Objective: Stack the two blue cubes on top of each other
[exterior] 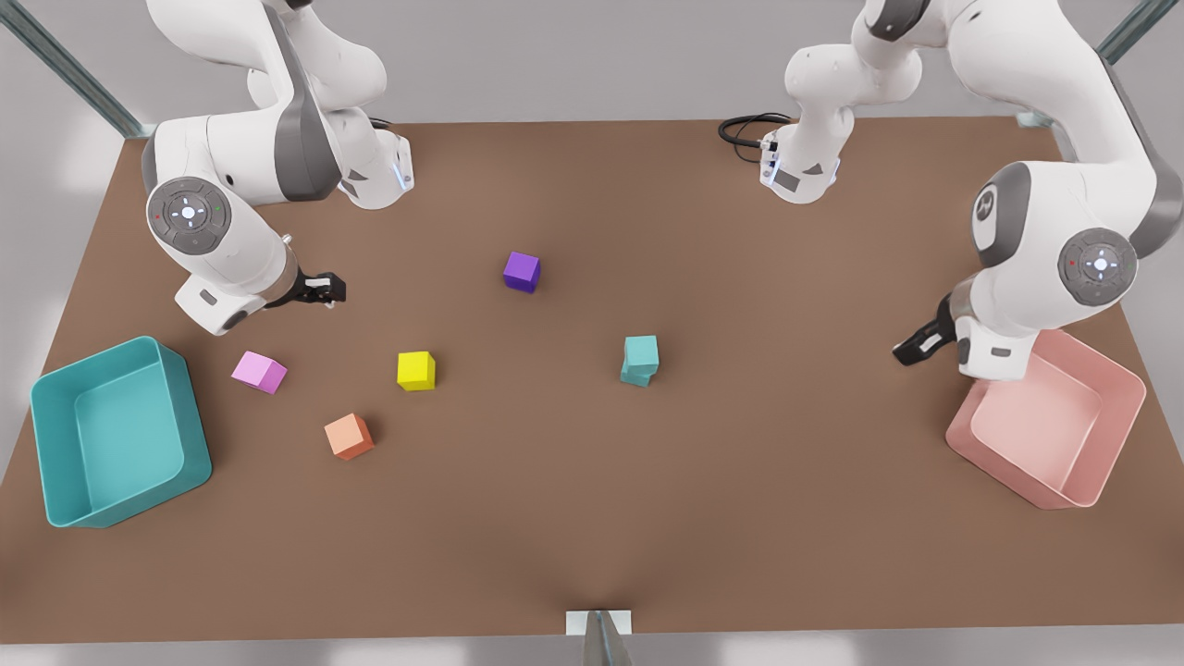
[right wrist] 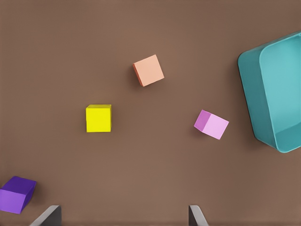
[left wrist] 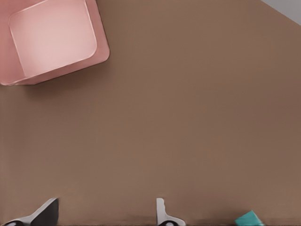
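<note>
Two small matte teal cubes are seen stacked mid-table in the front view, slightly askew, on open brown tabletop. Left gripper is parked beside the pink plastic bin, jaws spread; right gripper near the teal plastic bin, jaws spread.

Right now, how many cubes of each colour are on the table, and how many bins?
Teal cubes, stacked: 2
Purple cube: 1
Yellow cube: 1
Pink cube: 1
Orange cube: 1
Teal bin: 1
Pink bin: 1
Total: 8

One blue cube sits atop the other.
</note>
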`<state>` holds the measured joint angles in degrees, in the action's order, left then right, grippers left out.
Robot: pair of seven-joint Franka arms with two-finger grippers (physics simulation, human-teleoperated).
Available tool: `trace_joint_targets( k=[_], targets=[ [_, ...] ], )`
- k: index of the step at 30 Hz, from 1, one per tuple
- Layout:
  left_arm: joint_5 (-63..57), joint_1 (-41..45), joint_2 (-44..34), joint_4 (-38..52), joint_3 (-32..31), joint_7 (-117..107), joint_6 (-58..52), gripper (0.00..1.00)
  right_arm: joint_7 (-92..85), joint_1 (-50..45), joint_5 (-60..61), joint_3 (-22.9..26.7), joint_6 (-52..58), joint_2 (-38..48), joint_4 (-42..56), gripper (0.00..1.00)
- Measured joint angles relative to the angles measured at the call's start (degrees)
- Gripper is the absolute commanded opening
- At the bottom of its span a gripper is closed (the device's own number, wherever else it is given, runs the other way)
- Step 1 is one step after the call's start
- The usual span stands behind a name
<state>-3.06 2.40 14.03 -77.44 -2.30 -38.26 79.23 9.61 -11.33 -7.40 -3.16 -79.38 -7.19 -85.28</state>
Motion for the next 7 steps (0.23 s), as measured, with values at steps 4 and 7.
trace_joint_targets(
  k=[4, 7],
  targets=[
    [2.00, 1.18, -1.07, 0.48, 1.65, 8.53, -6.19, 1.00, -0.06, -0.01, 0.00, 0.00, 0.00, -0.22, 0.00, 1.00],
    [2.65, 1.29, -1.02, 0.47, 1.76, 13.79, -8.75, 1.00, -0.10, 0.00, 0.00, 0.00, 0.00, -0.29, 0.00, 1.00]
  ],
)
